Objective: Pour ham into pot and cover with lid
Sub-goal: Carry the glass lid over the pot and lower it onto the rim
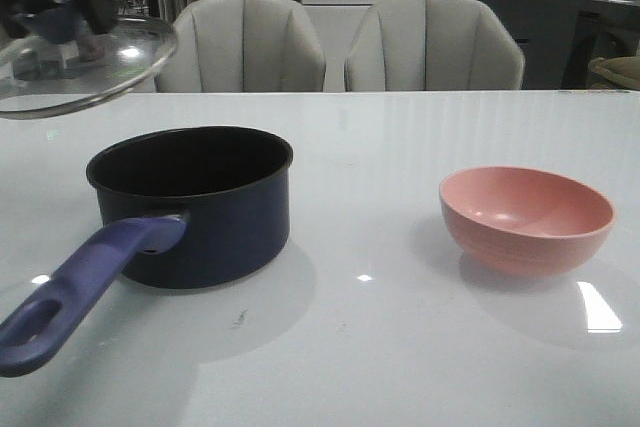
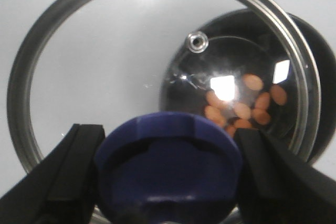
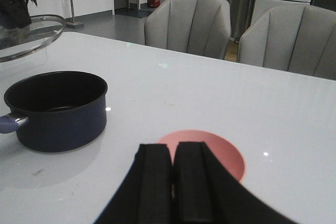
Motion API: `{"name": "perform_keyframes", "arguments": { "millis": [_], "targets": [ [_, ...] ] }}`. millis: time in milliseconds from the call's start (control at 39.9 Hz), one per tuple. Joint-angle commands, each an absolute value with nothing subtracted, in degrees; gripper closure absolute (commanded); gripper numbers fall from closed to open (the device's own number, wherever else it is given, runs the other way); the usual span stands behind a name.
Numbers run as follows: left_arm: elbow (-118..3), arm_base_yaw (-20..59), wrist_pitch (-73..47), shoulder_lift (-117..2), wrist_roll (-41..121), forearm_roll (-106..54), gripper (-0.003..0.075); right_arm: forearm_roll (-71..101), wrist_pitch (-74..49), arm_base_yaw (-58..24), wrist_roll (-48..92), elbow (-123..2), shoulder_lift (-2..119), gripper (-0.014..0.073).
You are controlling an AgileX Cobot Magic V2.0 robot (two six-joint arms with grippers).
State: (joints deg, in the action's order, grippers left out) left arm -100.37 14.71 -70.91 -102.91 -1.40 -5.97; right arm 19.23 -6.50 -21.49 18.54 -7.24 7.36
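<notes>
The white glossy table (image 1: 400,347) runs wide and bare across the front view, its far edge meeting two grey padded chairs (image 1: 240,42). The pot (image 1: 195,202) stands left of centre, well apart from the pink bowl (image 1: 527,217) at the right, with open tabletop between them and in front of both. The pot's long purple-blue handle (image 1: 85,292), with a hole at its end, reaches toward the lower left corner of the frame.

The lid (image 1: 85,67) hangs in the air at the upper left of the front view, above and left of the pot and clear of its rim. It is a round dome of clear glass with a steel rim and a small steam vent (image 2: 198,41). In the left wrist view the left gripper (image 2: 168,174) is clamped on the lid's blue-purple knob (image 2: 168,166), a black finger (image 2: 71,177) pressed to each side of it.

The pot is dark navy-black, smooth and straight-walled. Seen through the glass, the ham (image 2: 244,106) lies in it as small flat orange slices clustered on its floor. The pink bowl is matte, rounded and shallow; what shows of its inside looks bare.

The right gripper (image 3: 173,182) sits low at the bottom of the right wrist view, above the bowl's near side, its fingers pressed together and holding nothing.
</notes>
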Motion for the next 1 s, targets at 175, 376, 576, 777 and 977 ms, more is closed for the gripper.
{"name": "perform_keyframes", "arguments": {
  "millis": [175, 376, 576, 777, 977],
  "targets": [
    [-104.59, 22.68, -70.44, -105.24, -0.57, -5.79, 0.0463, 19.4, -1.67, -21.51, 19.08, -8.92, 7.92, 0.0434],
    [-108.91, 24.41, -72.72, -109.3, -0.57, -5.67, 0.0463, 19.4, -1.67, -21.51, 19.08, -8.92, 7.92, 0.0434],
    [-109.04, 25.08, -72.72, -110.83, -0.57, -2.98, 0.0463, 19.4, -1.67, -21.51, 19.08, -8.92, 7.92, 0.0434],
    [-109.04, 25.39, -72.72, -111.46, -0.57, -2.52, 0.0463, 19.4, -1.67, -21.51, 19.08, -8.92, 7.92, 0.0434],
    [-109.04, 25.54, -72.72, -112.06, -0.57, -2.31, 0.0463, 19.4, -1.67, -21.51, 19.08, -8.92, 7.92, 0.0434]
  ]
}}
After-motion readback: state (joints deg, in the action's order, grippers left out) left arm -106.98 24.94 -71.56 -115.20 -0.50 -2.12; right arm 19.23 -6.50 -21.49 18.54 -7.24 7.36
